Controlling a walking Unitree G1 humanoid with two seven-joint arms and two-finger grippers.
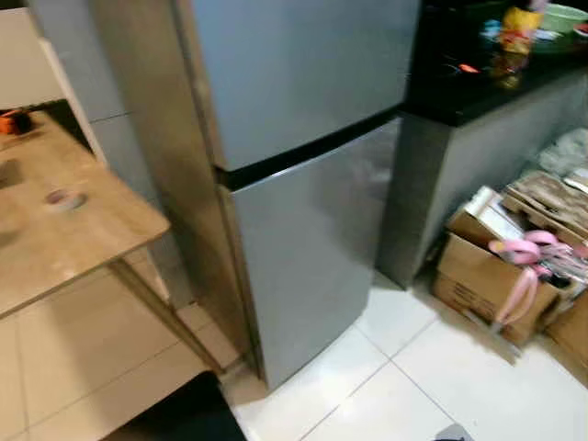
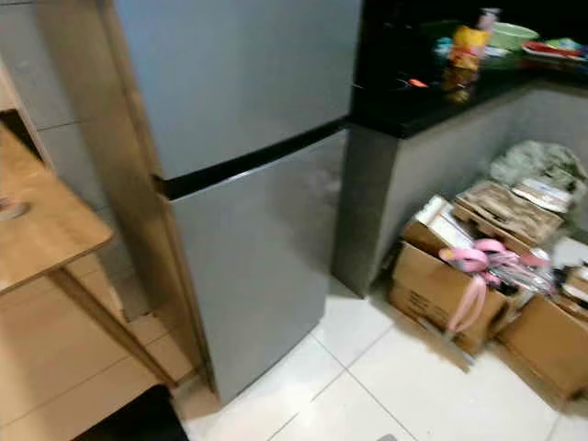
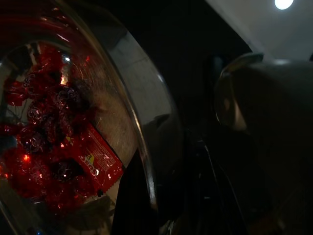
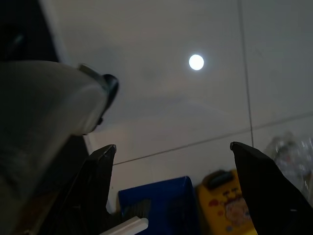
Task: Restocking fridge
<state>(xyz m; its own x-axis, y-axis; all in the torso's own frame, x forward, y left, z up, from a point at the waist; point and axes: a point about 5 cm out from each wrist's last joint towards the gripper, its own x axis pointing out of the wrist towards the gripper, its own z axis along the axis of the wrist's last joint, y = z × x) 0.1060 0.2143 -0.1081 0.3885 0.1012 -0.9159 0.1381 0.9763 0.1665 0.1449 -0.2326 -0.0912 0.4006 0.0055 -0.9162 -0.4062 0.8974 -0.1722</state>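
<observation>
One two-door silver fridge (image 1: 303,184) stood shut, upper door over lower, a dark seam between them, base on the white tiled floor (image 1: 432,386). To its left, one wooden tabletop (image 1: 64,230) carried one small tape roll (image 1: 64,198) and an orange item (image 1: 13,121) at the far edge. To the fridge's right, one black tabletop (image 2: 413,106) held a yellow bottle (image 2: 469,41), a green bowl (image 2: 511,35) and blurred smaller things. Below it, two cardboard boxes: one (image 2: 436,289) with pink hangers (image 2: 478,262) on top, another (image 2: 551,344) beside it, papers stacked behind. Right gripper (image 4: 171,161) jaws spread wide, pointing down at the tiled floor with one round lamp (image 4: 196,61) reflection; one blue box (image 4: 156,205) and one yellow pack (image 4: 225,205) sat low between them. Left wrist view was dark: one clear round container (image 3: 73,127) of red wrapped sweets sat close up; left jaws' state cannot tell.
</observation>
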